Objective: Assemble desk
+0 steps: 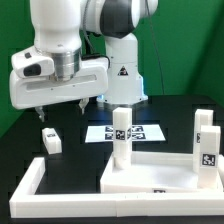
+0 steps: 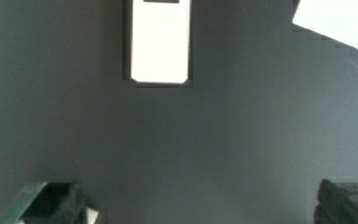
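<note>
The white rimmed tabletop (image 1: 150, 178) lies at the exterior view's right front. One white leg (image 1: 120, 138) stands upright at its back left corner, and tagged legs (image 1: 206, 145) stand at its right side. A loose white leg (image 1: 51, 141) lies on the dark table to the left. My gripper (image 1: 60, 108) hangs above and behind that loose leg, open and empty. In the wrist view the gripper (image 2: 202, 205) shows only its dark fingertips (image 2: 51, 203), wide apart, with a long white leg (image 2: 158, 40) lying well ahead of them.
The marker board (image 1: 140, 131) lies behind the tabletop. A long white border rail (image 1: 30, 185) runs along the front left. The robot base (image 1: 120, 70) stands at the back. A white corner (image 2: 345, 20) shows in the wrist view; I cannot tell what it is.
</note>
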You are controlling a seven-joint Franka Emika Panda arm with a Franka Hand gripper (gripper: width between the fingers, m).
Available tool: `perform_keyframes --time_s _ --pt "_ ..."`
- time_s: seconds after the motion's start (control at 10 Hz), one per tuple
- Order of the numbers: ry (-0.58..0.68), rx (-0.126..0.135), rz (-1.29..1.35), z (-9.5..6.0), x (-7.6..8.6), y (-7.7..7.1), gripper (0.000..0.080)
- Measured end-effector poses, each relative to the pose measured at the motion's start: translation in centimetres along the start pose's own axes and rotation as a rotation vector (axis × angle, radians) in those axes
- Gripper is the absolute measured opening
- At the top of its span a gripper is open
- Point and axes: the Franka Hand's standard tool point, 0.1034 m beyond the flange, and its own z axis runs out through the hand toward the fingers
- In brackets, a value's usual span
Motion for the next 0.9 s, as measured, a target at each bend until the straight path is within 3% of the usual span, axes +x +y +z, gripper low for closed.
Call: perform_keyframes --time_s 0.1,0.2,0.3,0.4,0.5,0.7,0.9 --pt "-0.06 -0.002 0.002 0.5 -0.2 0.1 0.0649" --pt "-0.101 -0.006 0.009 2.0 -0.7 0.7 0.0649" --pt "-0.169 0.018 0.06 3.4 -1.8 0.8 0.0649" --pt "-0.272 0.035 0.124 3.9 -2.5 0.7 0.0649" --pt "-0.294 0.023 0.111 3.8 -1.7 0.9 0.0649" --pt "-0.381 0.039 0.108 4.1 -2.0 0.6 0.0649" --pt "-0.42 0.046 0.091 5.2 -2.3 1.1 0.0649"
